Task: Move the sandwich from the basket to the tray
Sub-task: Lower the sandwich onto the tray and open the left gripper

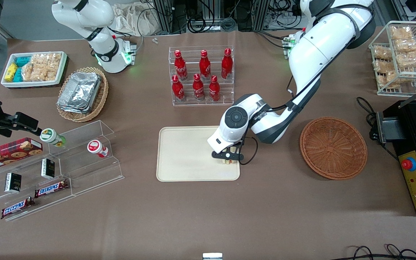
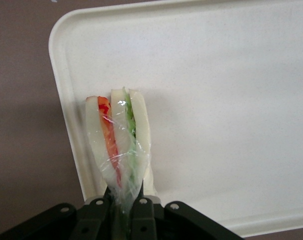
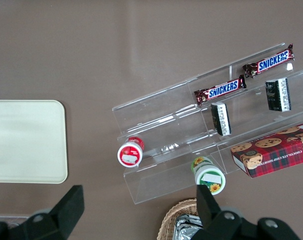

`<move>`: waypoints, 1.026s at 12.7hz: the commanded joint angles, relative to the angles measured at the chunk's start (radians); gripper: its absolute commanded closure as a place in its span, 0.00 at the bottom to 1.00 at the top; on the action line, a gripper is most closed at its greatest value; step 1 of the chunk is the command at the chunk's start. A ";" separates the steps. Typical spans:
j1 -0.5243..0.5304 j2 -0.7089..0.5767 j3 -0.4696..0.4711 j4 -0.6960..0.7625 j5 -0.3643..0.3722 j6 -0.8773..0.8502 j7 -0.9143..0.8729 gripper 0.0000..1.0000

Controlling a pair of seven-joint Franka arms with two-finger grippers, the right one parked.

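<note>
The end effector point(image 1: 229, 157), clamped on the wrapped sandwich point(image 2: 119, 145), hangs over the tray point(image 1: 182, 155); the basket point(image 1: 333, 147) sits emptied, only release remains.

The left arm's gripper point(image 1: 228, 159) is held low over the cream-beige rectangular plastic tray point(image 1: 186, 155), clamped on the plastic-wrapped triangular sandwich point(image 2: 119, 145). Bare tray surface is left beside it; the clear rack of red bottles point(image 1: 201, 75) stands farther from the camera.

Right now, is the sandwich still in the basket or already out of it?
Out. The basket shows only bare wicker. The gripper is shut on the sandwich and holds it over the tray, near the tray's basket-side end.
</note>
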 commanded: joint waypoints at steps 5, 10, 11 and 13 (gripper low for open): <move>0.007 -0.035 0.002 0.018 0.011 -0.011 -0.024 0.01; 0.008 -0.230 0.068 0.021 -0.119 -0.272 0.042 0.01; 0.008 -0.274 0.106 0.019 -0.161 -0.319 0.094 0.01; 0.008 -0.346 0.151 0.018 -0.197 -0.414 0.211 0.01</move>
